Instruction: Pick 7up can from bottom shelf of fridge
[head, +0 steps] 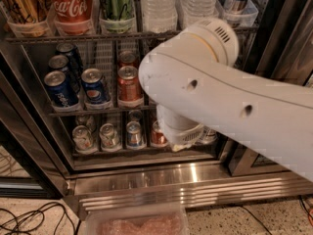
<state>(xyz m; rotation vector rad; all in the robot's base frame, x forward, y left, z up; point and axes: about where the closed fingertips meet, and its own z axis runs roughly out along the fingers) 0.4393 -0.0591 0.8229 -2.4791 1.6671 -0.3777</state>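
The fridge (146, 173) stands open in front of me. Its bottom shelf (117, 151) holds a row of small cans. Two pale cans with silver tops stand at the left (83, 137) (108, 135); one of them may be the 7up can, but I cannot read the print. A blue-and-silver can (133, 133) and a red can (156, 136) stand to their right. My white arm (230, 97) crosses the right half of the fridge. My gripper (179, 142) is at the bottom shelf, just right of the red can, mostly hidden by the wrist.
The middle rack holds Pepsi cans (95, 86) and red cans (129, 84). The top rack has clear tubs with a Coca-Cola can (73, 6), a green can (116, 4) and water bottles (159, 6). A clear plastic bin (137, 223) and cables (34, 219) lie on the floor.
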